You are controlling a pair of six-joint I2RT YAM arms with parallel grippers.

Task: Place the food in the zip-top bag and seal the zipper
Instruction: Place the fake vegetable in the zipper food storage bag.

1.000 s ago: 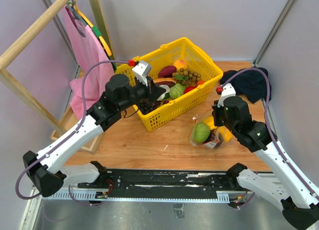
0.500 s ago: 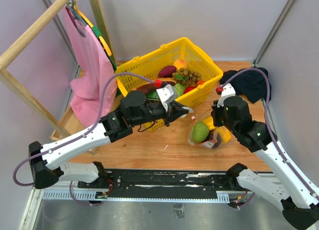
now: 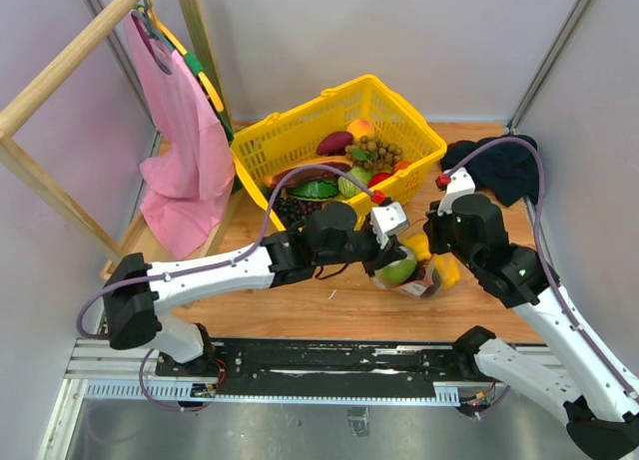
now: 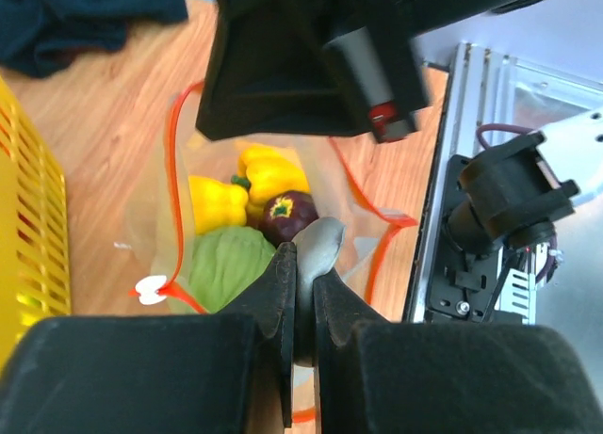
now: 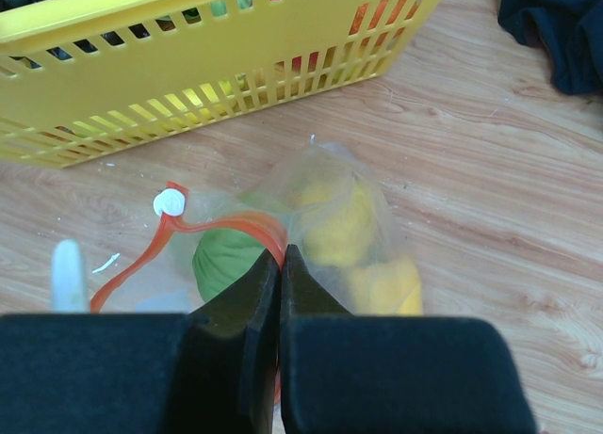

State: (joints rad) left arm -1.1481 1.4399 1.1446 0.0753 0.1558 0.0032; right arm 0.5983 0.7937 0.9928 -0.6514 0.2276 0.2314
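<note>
Yellow basket [image 3: 300, 116], upper centre, holds mixed toy fruit [image 3: 364, 151]. Lower right of it, zip-top bag [image 5: 325, 184] contains cabbage [image 5: 221, 255], yellow peppers [image 4: 268, 175], purple piece [image 4: 287, 213]. Right gripper [image 5: 280, 260] pinches its zipper [image 4: 175, 208] edge; left gripper [image 4: 303, 265] clamps a grey piece [image 4: 320, 241] above the mouth

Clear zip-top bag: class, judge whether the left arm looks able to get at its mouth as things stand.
Probably yes. The left gripper, jaws shut on a grey rounded piece, hangs over the clear crinkly plastic bag, whose red-orange zipper strip the right gripper pinches, mouth open; nothing blocks it.
</note>
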